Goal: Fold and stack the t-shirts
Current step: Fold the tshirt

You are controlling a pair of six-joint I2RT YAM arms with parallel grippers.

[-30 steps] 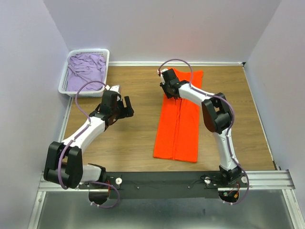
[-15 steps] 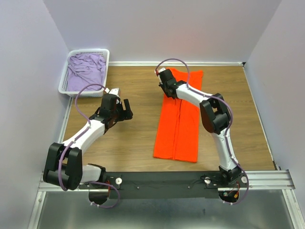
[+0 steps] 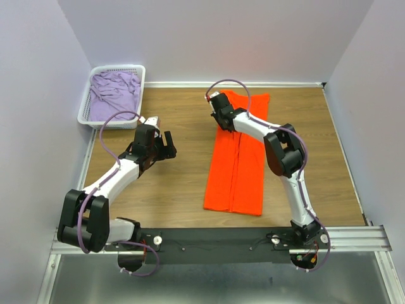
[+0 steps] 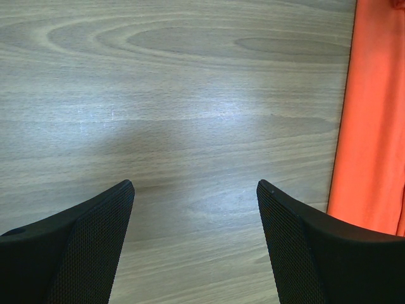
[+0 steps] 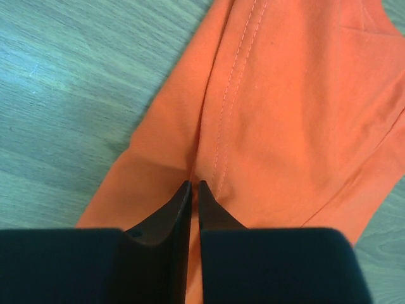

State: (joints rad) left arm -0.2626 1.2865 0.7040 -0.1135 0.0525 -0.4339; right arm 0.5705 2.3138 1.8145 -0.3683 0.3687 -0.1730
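One orange t-shirt (image 3: 237, 166), folded to a long strip, inner fold near far left edge pinched by right gripper (image 5: 192, 185), left gripper (image 4: 195, 185) spread idle; next probably calls for drawing that end nearward.

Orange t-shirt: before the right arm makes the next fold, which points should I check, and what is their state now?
1. Right fingers closed on the orange t-shirt near its far left corner: ok.
2. Shirt lying as one long, flat strip: ok.
3. Left fingers open over the bare table, beside the cloth and not touching it: ok.
4. Grip catches all layers of the cloth: cannot tell.
5. Lilac t-shirt in the basket, away from the fold: ok.
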